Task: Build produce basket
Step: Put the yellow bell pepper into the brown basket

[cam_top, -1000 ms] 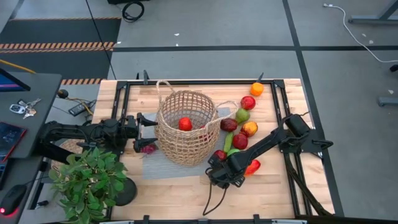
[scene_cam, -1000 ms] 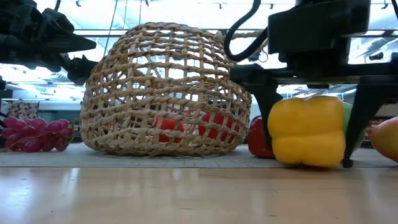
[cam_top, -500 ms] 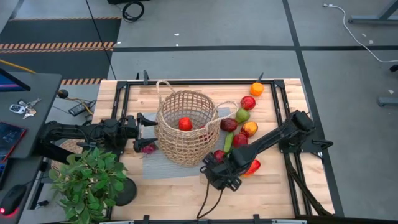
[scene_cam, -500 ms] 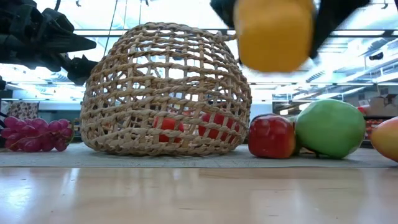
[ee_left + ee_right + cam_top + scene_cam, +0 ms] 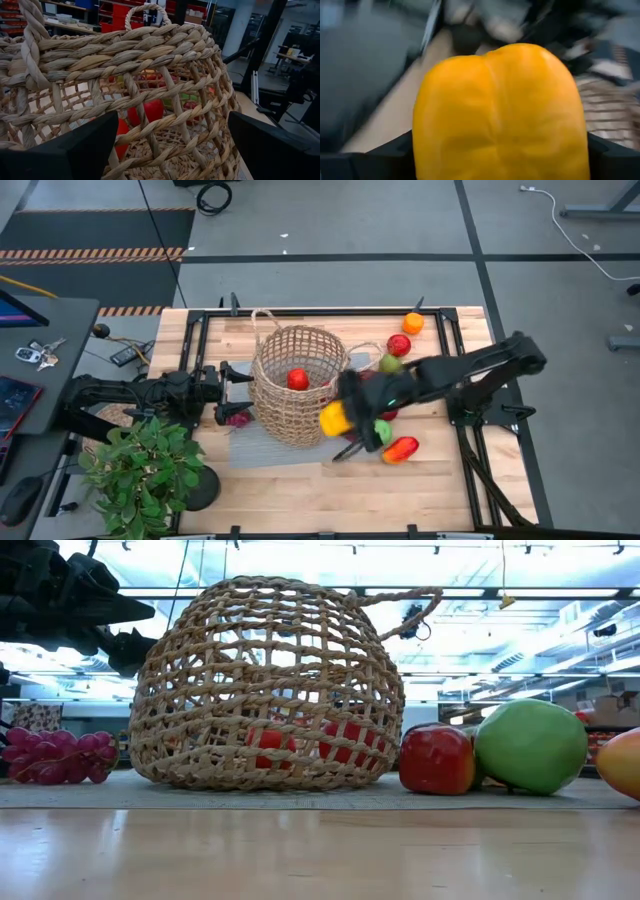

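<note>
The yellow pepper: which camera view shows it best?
The right wrist view: the yellow pepper fills it, between the right gripper fingers. The high view shows it small by the basket. The low and left wrist views do not show it.

One basket (image 5: 296,383); one yellow pepper (image 5: 333,418); one potted plant (image 5: 145,470).

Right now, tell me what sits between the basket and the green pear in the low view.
A red apple on the mat, between the basket and the green pear, in the low view.
</note>
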You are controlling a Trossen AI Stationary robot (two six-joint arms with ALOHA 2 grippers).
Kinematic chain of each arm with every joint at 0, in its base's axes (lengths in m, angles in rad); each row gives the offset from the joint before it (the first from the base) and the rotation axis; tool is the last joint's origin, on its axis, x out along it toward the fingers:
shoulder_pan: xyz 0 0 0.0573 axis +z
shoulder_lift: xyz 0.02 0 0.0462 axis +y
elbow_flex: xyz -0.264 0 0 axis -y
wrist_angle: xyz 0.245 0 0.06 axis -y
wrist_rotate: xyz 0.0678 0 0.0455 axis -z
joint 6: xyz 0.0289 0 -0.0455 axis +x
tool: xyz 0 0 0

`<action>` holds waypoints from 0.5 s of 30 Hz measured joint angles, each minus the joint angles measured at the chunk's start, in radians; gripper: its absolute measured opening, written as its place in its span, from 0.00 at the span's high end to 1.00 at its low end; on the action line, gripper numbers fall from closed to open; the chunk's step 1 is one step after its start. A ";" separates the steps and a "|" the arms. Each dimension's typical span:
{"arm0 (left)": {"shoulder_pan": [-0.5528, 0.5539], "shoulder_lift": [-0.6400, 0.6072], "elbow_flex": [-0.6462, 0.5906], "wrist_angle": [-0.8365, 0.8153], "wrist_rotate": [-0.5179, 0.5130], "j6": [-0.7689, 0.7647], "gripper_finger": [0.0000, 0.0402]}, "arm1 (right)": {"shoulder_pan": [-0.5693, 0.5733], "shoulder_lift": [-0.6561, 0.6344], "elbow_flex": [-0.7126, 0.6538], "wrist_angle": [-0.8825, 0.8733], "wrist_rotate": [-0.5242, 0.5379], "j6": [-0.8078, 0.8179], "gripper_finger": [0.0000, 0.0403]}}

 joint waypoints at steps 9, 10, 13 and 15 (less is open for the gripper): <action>0.000 0.000 0.000 0.000 0.000 0.000 0.04 | 0.002 -0.180 0.000 0.159 0.272 0.578 0.23; 0.000 0.000 0.000 0.000 0.000 0.000 0.04 | 0.006 -0.188 0.001 0.173 0.280 0.607 0.23; 0.000 0.000 0.000 0.000 0.000 0.000 0.04 | 0.017 -0.192 0.001 0.222 0.312 0.638 0.23; 0.000 0.000 0.000 0.000 0.000 0.000 0.04 | 0.017 -0.187 0.001 0.253 0.345 0.637 0.23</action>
